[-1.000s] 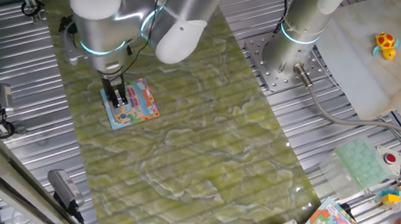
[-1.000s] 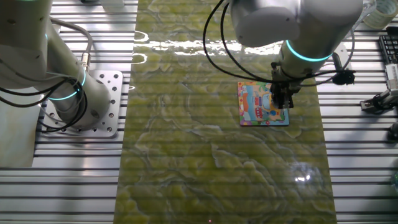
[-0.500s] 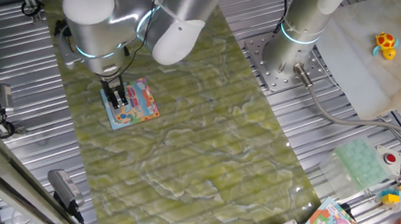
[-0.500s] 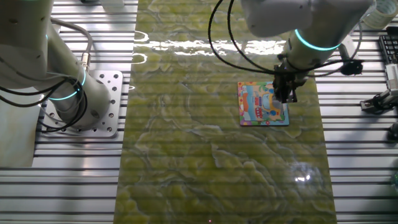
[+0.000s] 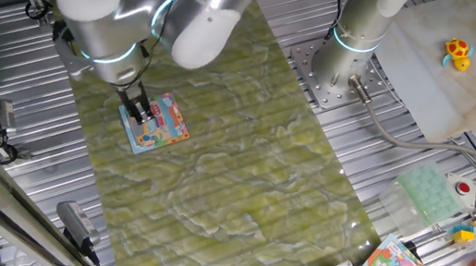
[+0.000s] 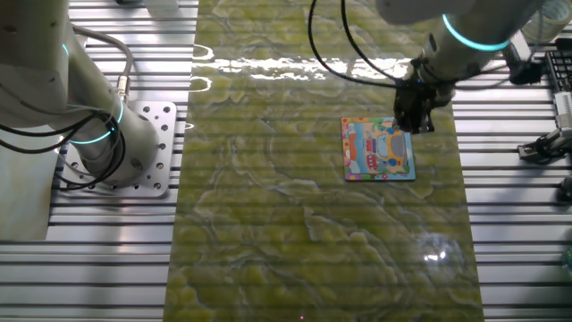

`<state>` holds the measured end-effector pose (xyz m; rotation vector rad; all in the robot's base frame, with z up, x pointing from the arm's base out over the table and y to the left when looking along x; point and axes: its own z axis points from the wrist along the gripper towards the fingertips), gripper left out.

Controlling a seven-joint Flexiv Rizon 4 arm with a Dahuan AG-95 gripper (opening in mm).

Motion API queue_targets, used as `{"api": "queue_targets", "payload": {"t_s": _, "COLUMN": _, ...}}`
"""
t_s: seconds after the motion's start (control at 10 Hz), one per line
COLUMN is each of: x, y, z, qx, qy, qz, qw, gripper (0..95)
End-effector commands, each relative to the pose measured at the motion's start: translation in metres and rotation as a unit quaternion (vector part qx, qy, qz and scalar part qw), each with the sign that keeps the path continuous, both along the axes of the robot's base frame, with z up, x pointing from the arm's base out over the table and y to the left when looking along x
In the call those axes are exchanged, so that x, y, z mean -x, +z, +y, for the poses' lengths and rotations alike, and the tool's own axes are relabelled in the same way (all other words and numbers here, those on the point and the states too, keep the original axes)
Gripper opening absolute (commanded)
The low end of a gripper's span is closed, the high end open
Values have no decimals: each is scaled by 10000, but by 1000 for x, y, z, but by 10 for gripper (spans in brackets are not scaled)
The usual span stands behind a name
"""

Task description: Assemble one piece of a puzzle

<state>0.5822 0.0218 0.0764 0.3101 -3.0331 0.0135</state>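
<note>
While the claw [image 5: 140, 112] is hanging at the far edge of the puzzle [image 6: 378, 148], lying flat on the green table [image 5: 242, 171], we're judging the placing step near done; can't tell if jaws are parted. The piece isn't discernible, prob. seated. Next: checking fit, then clearing off.

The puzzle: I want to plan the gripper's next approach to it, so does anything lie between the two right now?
Nothing visible does. The gripper hangs at the puzzle's edge, with only bare green mat around the board; the loose piece cannot be made out.
</note>
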Motion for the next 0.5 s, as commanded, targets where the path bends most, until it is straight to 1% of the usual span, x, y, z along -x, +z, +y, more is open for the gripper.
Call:
{"api": "queue_targets", "payload": {"t_s": 0.1, "x": 19, "y": 20, "z": 3, "qx": 60, "qy": -529, "qz": -408, "qw": 9977, "gripper": 0}}
{"api": "queue_targets", "payload": {"t_s": 0.2, "x": 26, "y": 24, "z": 2, "qx": 45, "qy": -466, "qz": -468, "qw": 9978, "gripper": 0}}
{"api": "queue_targets", "payload": {"t_s": 0.3, "x": 29, "y": 26, "z": 2, "qx": 69, "qy": -449, "qz": -483, "qw": 9978, "gripper": 0}}
{"api": "queue_targets", "payload": {"t_s": 0.4, "x": 31, "y": 26, "z": 2, "qx": 105, "qy": -400, "qz": -676, "qw": 9969, "gripper": 0}}
{"api": "queue_targets", "payload": {"t_s": 0.5, "x": 38, "y": 24, "z": 2, "qx": 139, "qy": -454, "qz": -762, "qw": 9960, "gripper": 0}}
